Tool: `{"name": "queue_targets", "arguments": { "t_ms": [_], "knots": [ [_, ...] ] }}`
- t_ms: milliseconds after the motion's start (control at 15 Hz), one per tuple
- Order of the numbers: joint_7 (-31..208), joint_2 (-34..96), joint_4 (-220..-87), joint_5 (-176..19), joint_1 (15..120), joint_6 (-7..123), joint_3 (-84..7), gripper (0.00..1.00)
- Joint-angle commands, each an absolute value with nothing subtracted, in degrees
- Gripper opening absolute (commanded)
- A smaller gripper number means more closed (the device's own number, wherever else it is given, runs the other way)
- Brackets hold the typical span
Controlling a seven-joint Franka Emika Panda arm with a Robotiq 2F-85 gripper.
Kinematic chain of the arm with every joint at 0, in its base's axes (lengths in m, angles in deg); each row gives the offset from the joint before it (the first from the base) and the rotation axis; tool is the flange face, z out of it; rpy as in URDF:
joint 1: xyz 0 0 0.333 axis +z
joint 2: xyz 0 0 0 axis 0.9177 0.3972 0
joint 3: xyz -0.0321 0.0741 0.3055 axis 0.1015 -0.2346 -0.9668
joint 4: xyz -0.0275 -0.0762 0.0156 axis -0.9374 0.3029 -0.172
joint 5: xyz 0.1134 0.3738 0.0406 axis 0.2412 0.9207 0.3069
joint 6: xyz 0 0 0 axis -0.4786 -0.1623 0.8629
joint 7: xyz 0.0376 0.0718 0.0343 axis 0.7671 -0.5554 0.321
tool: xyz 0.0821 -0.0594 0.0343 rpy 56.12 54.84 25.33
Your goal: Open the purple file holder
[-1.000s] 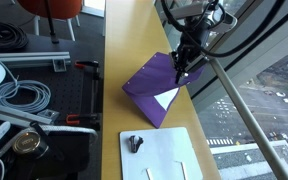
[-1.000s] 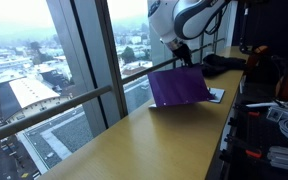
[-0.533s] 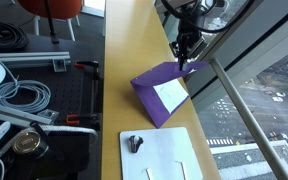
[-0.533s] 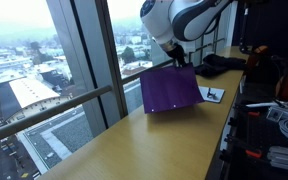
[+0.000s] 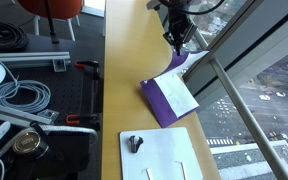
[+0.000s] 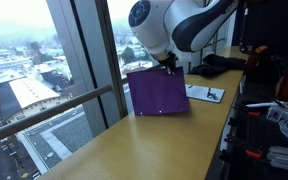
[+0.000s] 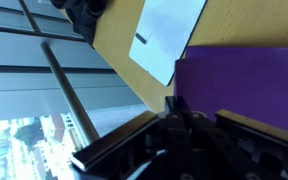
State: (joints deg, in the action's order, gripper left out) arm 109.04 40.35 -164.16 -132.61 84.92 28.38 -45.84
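Compared with the frame half a second ago, your gripper [image 5: 177, 40] has carried the cover further back along the wooden counter [image 5: 124, 60]. The cover has swung from a slant to near upright in an exterior view [image 6: 159, 95].

1. Gripper state: the jaws are pinched together on the free top edge of the cover of the purple file holder [image 5: 162, 100]. The gripper [image 6: 169, 66] sits directly on that edge in both exterior views.
2. File holder position: the cover hangs straight below the gripper. The lower panel lies flat on the counter beneath the gripper, extending away from it toward the white sheet.
3. Contents: white paper sheets [image 5: 180, 92] are exposed on the lower panel, just under the raised cover.
4. Wrist view: the purple file holder [image 7: 239, 85] fills the area just beyond the fingers (the contact point itself is hidden behind the gripper body).
5. Other items: a separate white sheet [image 5: 162, 155] lies beyond the holder's far end, well apart from the gripper, with a small black clip [image 5: 134, 143] on it. The window rail [image 5: 229, 90] runs close beside the gripper.
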Motion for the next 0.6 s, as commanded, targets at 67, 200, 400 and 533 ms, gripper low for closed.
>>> {"name": "queue_targets", "arguments": {
  "t_ms": [67, 200, 400, 533],
  "knots": [
    [113.01, 44.13, -164.43, -142.04, 86.96, 26.60, -46.79, 0.00],
    [113.85, 45.61, -164.56, -143.88, 87.04, 26.06, -47.12, 0.00],
    [113.98, 46.53, -165.37, -143.13, 87.19, 24.99, -48.49, 0.00],
    [113.71, 46.12, -166.77, -141.60, 87.73, 24.07, -50.08, 0.00]
  ]
}}
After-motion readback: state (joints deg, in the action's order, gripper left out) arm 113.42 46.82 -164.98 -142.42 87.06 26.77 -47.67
